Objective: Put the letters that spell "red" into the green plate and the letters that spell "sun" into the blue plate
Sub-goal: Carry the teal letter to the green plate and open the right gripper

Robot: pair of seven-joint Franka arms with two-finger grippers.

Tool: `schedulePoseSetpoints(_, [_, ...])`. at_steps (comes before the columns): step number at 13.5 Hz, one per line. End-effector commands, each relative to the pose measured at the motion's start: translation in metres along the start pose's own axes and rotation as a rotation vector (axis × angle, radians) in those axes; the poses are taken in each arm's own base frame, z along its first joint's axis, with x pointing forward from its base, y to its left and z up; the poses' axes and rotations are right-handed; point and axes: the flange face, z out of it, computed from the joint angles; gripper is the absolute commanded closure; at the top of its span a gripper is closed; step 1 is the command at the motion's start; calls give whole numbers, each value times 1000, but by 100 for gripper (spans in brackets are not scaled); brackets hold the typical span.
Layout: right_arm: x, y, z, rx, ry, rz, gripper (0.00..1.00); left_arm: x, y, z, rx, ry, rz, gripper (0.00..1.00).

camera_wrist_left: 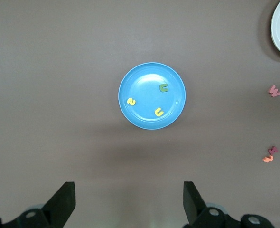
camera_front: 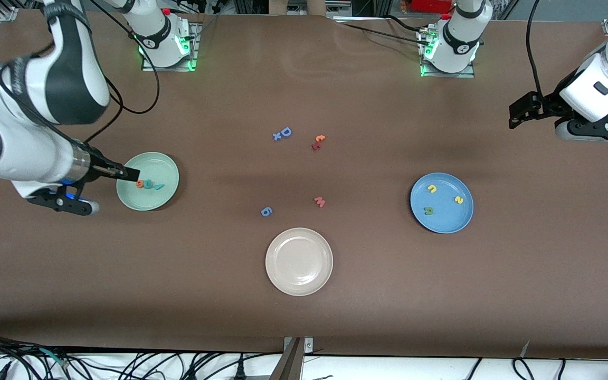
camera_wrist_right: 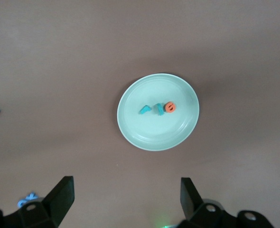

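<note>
Both grippers [camera_front: 124, 172] [camera_front: 515, 113] open, above plates' outer rims.

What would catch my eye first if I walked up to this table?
Probably the three plates: the green plate at the right arm's end, holding three tiny letters, the blue plate toward the left arm's end with three more, and a bare cream plate nearest the front camera. Loose letters lie scattered on the table between them.

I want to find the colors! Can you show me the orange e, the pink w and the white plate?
orange e [camera_wrist_right: 170, 108], right wrist view, on the letter's round body.
pink w [camera_front: 319, 201], front view, on the letter's middle.
white plate [camera_front: 277, 279], front view, on its rim.
</note>
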Motion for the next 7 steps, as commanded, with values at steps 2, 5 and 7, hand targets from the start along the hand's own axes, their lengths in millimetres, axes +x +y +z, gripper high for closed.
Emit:
schedulePoseSetpoints(2, [-14,2,-31,14,-7,-80,1,-7,0,-5,-8,3,10,0])
schedulePoseSetpoints(5, [-20,10,-45,8,27,-163,1,-7,0,-6,-8,5,8,0])
schedulePoseSetpoints(7, [-12,16,-41,15,50,-170,1,-7,0,-6,-8,5,10,0])
